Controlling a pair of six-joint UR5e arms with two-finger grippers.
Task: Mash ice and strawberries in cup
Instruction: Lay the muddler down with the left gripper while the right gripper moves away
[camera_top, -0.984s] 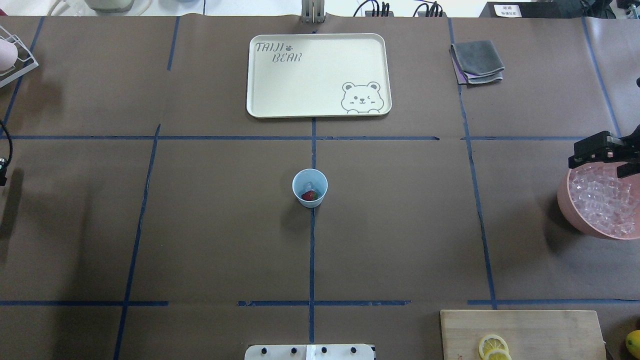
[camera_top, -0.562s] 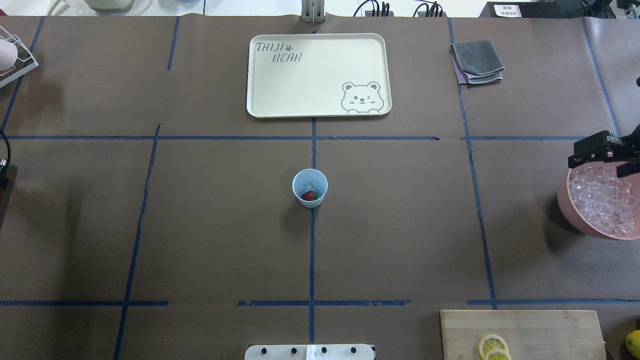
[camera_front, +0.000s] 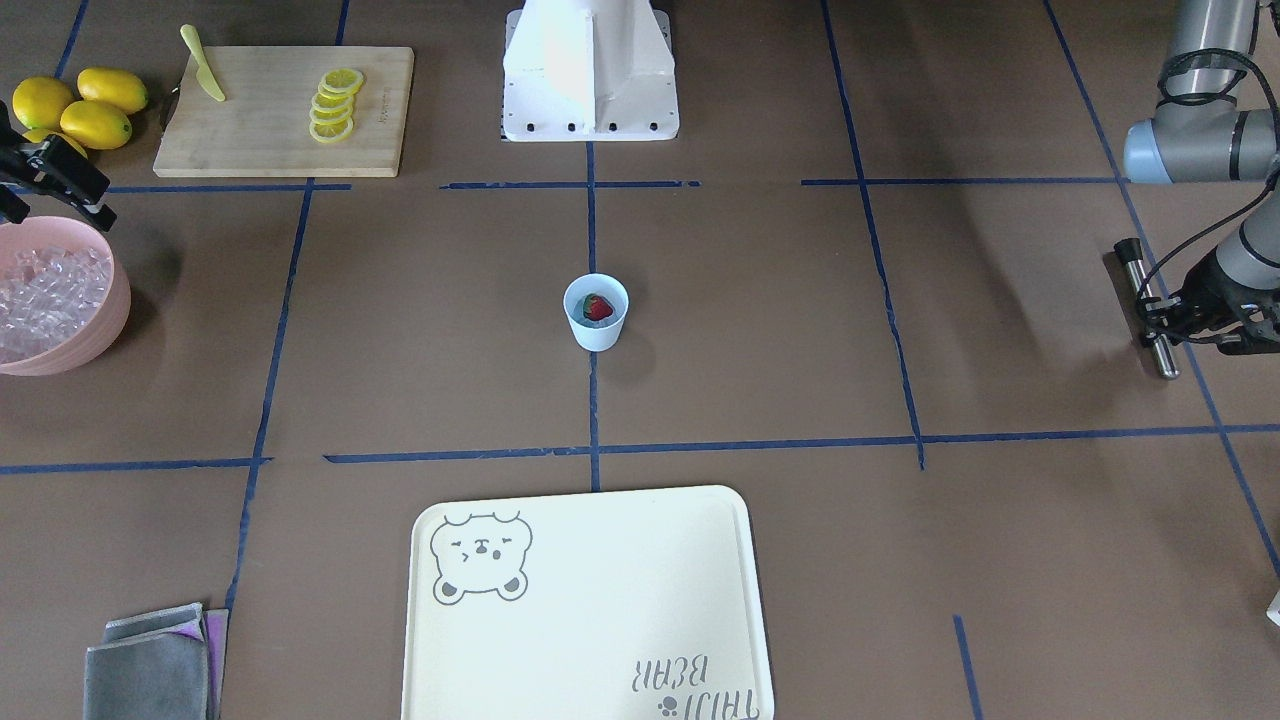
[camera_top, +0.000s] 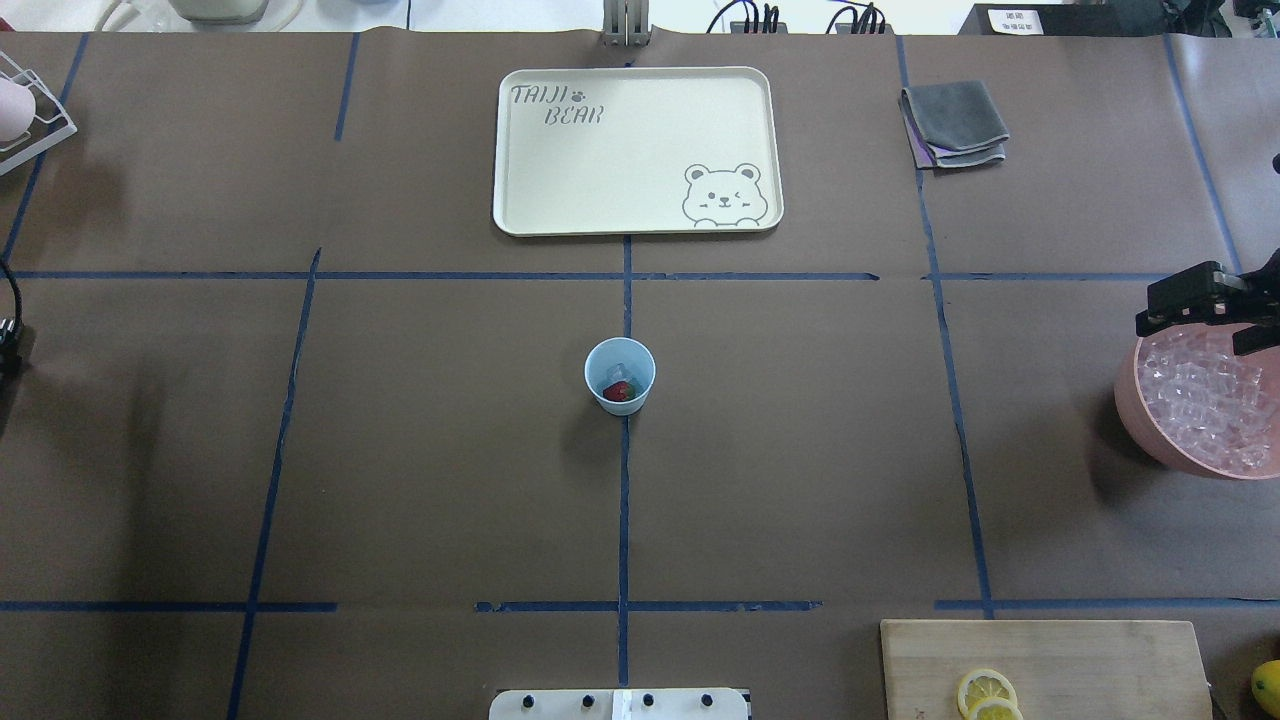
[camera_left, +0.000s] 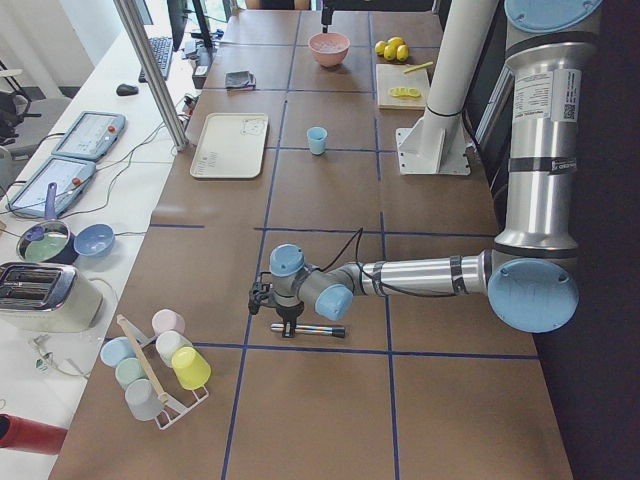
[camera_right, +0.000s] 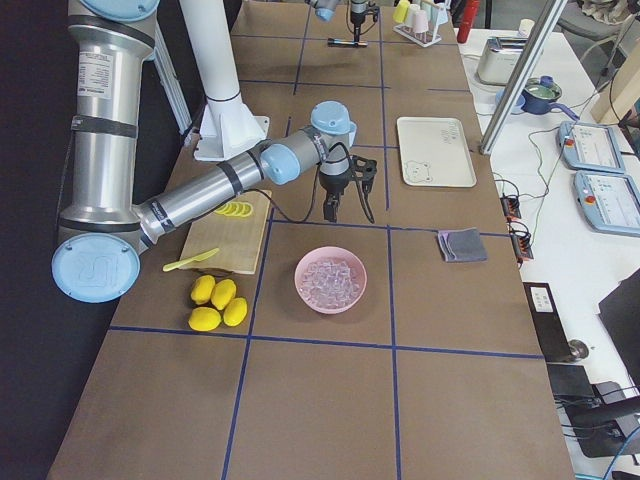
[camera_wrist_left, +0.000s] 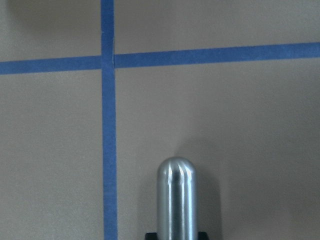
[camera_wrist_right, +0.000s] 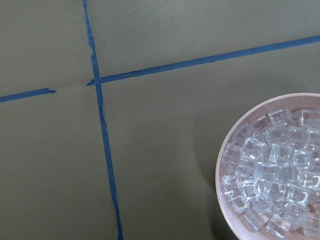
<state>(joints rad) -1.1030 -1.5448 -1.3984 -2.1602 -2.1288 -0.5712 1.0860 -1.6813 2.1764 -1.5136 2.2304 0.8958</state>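
Since the cup (camera_top: 620, 375) is thin, light plastic standing alone mid-table on the tape line, expect it to tip or skate under mashing load, so brace its wall below the rim. Ice (camera_top: 619, 370) inside is hard and slick, strawberry (camera_front: 598, 307) soft. Left gripper (camera_front: 1160, 318) straddles the steel muddler (camera_front: 1163, 355) lying well apart; can't tell if clamped. Right gripper (camera_top: 1195, 325) is spread and empty over the pink bowl (camera_top: 1128, 415). Overhead misses the muddler; front and left-wrist views show it.

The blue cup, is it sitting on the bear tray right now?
No, the cup stands on the brown table cover, over a blue tape line, well apart from the tray.
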